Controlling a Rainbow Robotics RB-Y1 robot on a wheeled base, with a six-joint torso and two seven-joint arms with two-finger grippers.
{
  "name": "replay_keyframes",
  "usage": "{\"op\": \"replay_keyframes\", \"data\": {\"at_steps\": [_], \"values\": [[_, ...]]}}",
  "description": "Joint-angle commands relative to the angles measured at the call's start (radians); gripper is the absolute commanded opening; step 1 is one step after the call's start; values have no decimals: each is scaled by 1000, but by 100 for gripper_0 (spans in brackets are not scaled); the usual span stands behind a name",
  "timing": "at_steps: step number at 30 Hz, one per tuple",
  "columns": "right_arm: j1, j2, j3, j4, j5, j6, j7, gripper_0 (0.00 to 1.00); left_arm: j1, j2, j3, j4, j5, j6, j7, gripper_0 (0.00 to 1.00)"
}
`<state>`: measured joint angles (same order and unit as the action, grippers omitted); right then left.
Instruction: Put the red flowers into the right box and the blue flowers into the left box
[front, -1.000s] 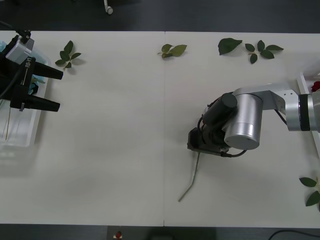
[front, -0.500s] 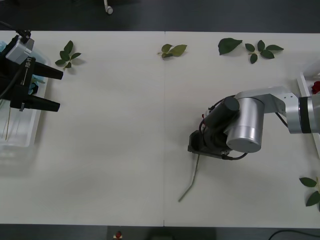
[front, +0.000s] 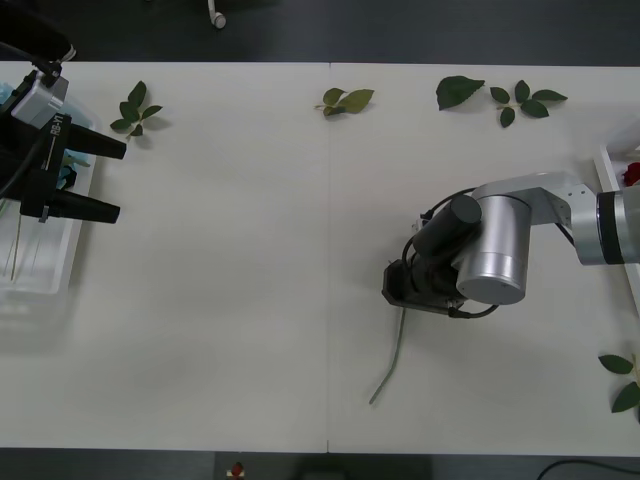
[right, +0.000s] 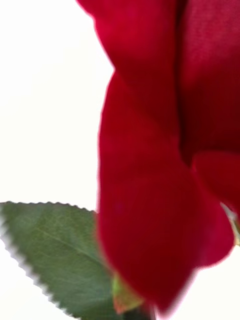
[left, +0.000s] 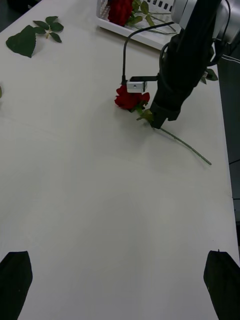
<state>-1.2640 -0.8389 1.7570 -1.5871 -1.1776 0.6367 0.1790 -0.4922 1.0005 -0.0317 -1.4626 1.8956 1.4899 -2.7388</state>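
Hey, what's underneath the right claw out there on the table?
A red rose lies on the table under the right claw; its stem trails out below. The arm covers the bloom from the front.

— What do we see from the right wrist?
— We see a deep-red rose bloom (right: 165, 150), very close, its overlapping petals running down most of the view.
— Anything beside it?
— We see a green serrated leaf (right: 60, 250) just under the petals, touching them, against a plain white surface (right: 45, 100).
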Motion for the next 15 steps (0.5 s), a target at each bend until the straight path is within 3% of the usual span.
{"op": "replay_keyframes", "data": {"at_steps": [1,15], "values": [[-24,32,-10,15,3,0,71,0,-22,47,21,-21,3,-8,34,100],[-83,23,-8,2,85,-45,154,0,-22,47,21,-21,3,-8,34,100]]}}
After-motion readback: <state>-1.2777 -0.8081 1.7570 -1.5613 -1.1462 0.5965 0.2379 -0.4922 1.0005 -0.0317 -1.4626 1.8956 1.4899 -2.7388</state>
